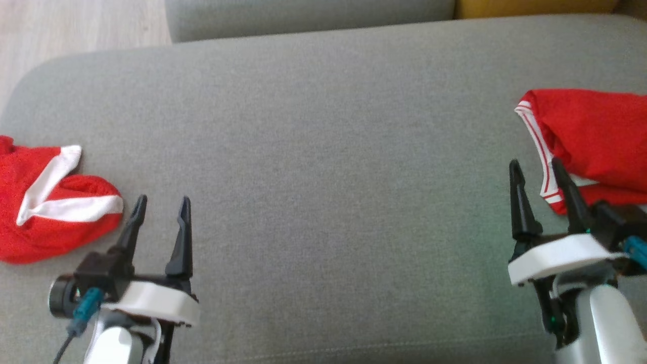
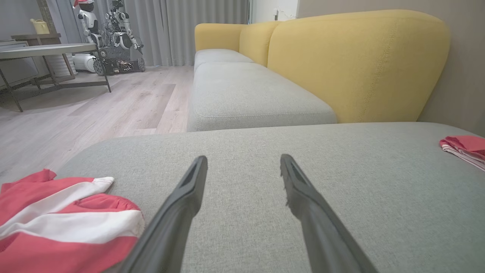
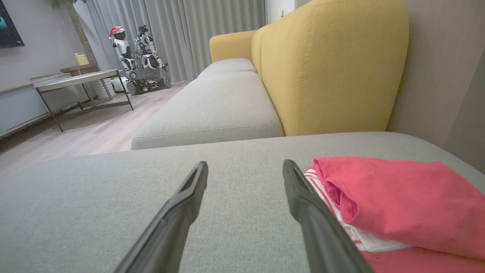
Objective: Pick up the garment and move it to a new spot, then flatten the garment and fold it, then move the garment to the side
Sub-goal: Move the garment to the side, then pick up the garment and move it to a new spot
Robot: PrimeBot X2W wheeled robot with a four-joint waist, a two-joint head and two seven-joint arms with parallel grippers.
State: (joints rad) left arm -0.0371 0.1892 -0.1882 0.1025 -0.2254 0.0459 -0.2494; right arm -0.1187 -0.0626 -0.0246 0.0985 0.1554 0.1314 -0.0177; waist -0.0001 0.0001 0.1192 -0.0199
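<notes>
A crumpled red garment with broad white bands (image 1: 50, 207) (image 2: 64, 223) lies at the left edge of the grey cushion (image 1: 323, 151). My left gripper (image 1: 163, 208) (image 2: 242, 163) stands open just to its right, nothing between the fingers. A second red garment with thin white stripes (image 1: 591, 136) (image 3: 398, 204) (image 2: 464, 148) lies folded at the cushion's right edge. My right gripper (image 1: 536, 169) (image 3: 244, 170) is open beside its left hem, with the right finger (image 1: 568, 189) overlapping the striped edge in the head view.
Beyond the cushion is another grey sofa seat (image 2: 246, 91) with a yellow backrest (image 3: 333, 64). On the wood floor (image 2: 94, 113) to the left stand a low table (image 2: 45, 53) and a parked robot (image 3: 140, 60).
</notes>
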